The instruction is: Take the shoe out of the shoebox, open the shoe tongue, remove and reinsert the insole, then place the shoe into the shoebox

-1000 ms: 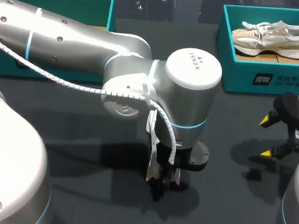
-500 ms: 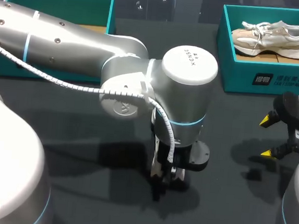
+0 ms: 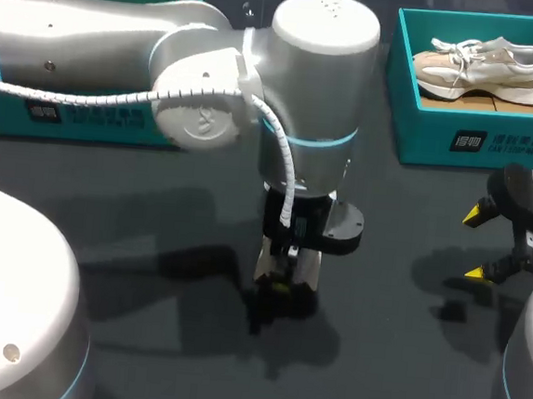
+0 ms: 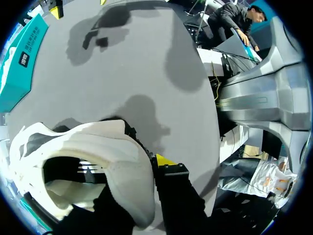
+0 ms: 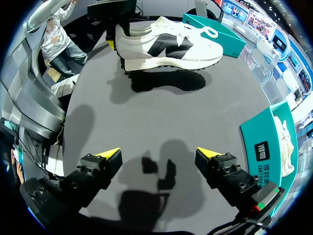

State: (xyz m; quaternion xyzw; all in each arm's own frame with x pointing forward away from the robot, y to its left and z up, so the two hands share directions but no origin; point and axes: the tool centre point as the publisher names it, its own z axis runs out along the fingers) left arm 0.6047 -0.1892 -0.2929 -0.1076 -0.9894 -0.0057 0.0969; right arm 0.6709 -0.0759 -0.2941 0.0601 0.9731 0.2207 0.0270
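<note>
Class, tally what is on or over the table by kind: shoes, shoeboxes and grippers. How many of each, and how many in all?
Shoes: 2, the boxed shoe and the held shoe.
Shoeboxes: 2, the right box and the left box.
Grippers: 2, the left gripper and the right gripper.
Total: 6.

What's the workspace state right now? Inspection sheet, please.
surface: dark table, only shadows on its bare part.
job's things: white shoe held above the table by its heel; left shoebox partly behind the left arm; right shoebox holds a second shoe.
clutter: nothing seen.
hands: left hand shut on the white shoe; right hand open, empty, over bare table.
cables: white coiled cable runs along the left arm.
surroundings: nothing seen reaching over the table.
</note>
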